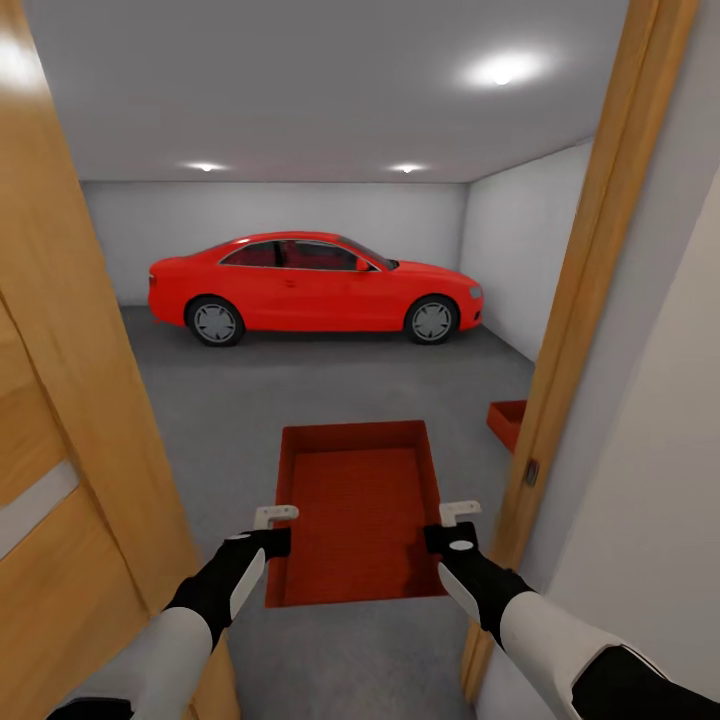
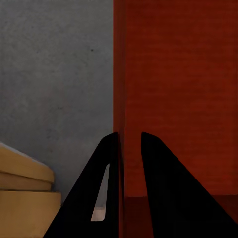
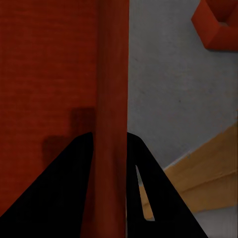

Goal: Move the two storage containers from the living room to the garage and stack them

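I hold one orange-red storage container (image 1: 355, 510) level in front of me, in the doorway to the garage. My left gripper (image 1: 275, 540) is shut on its left wall and my right gripper (image 1: 445, 535) on its right wall. The left wrist view has the left gripper (image 2: 130, 144) clamping the wall beside the ribbed base of the container (image 2: 178, 99). My right gripper (image 3: 110, 139) pinches the other wall of the container (image 3: 49, 74) in the right wrist view. The second storage container (image 1: 508, 420) sits on the grey concrete floor (image 1: 250, 400) at the right, partly hidden by the door frame; its corner (image 3: 218, 25) is seen past my right gripper.
An open wooden door (image 1: 60, 400) stands close on my left and the wooden door frame (image 1: 590, 280) close on my right. A red car (image 1: 315, 285) is parked across the far side of the garage. Open concrete lies between the doorway and the car.
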### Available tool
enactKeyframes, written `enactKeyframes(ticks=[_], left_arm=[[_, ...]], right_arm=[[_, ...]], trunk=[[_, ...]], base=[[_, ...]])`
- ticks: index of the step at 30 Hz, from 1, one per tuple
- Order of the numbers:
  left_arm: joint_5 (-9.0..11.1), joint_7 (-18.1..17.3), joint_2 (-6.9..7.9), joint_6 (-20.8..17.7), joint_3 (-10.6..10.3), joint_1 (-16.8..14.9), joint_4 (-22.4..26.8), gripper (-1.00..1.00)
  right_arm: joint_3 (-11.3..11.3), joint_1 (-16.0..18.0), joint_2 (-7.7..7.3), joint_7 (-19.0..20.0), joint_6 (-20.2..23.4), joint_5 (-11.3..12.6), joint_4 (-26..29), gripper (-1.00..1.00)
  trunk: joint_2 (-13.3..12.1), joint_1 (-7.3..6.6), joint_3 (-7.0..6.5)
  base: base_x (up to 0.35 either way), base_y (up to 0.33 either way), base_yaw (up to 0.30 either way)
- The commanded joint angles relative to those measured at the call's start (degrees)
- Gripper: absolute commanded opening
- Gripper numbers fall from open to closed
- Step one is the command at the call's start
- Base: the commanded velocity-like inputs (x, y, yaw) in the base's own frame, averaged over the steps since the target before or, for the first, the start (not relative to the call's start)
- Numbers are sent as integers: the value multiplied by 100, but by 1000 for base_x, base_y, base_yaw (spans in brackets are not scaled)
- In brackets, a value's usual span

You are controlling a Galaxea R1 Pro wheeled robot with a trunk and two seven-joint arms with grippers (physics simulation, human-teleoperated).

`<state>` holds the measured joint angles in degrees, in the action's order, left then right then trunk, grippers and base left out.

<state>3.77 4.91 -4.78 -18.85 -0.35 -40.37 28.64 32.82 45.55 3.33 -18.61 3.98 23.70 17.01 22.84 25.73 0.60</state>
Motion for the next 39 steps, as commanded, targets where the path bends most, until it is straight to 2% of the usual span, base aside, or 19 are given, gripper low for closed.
enactKeyframes(ticks=[1,39], left_arm=[[28,62,-5,-30,-108,2,5,-100],[27,62,-5,-23,-113,2,-16,-100]], right_arm=[[58,7,1,-53,41,28,4,-100],[58,7,1,-52,41,29,4,-100]], trunk=[[7,5,6],[7,5,6]], base=[[278,0,0],[319,0,0]])
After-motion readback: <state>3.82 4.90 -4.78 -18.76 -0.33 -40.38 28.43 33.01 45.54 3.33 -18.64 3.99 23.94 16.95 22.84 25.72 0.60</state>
